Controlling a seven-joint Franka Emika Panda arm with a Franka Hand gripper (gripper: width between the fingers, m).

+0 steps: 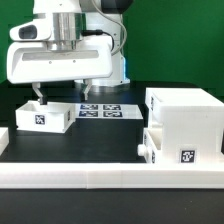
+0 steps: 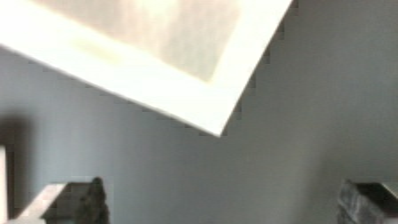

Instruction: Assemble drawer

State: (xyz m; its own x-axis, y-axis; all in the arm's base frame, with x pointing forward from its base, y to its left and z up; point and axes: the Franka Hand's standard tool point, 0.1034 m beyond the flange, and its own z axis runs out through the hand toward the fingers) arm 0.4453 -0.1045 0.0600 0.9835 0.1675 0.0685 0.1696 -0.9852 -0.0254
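At the left of the exterior frame sits the drawer's small tray (image 1: pixel 42 117). My gripper (image 1: pixel 62 94) hangs over its far rim, fingers spread apart and gripping nothing. At centre the marker board (image 1: pixel 105 109) lies on the dark table (image 1: pixel 110 135). At right stands the box shell (image 1: pixel 185 112), with a second tray (image 1: pixel 165 147) against its lower front; I cannot tell whether it is slotted in. The rail (image 1: pixel 110 180) crosses the bottom. The wrist view shows both fingertips (image 2: pixel 71 200) wide apart, with a tray corner (image 2: pixel 125 75) above them.
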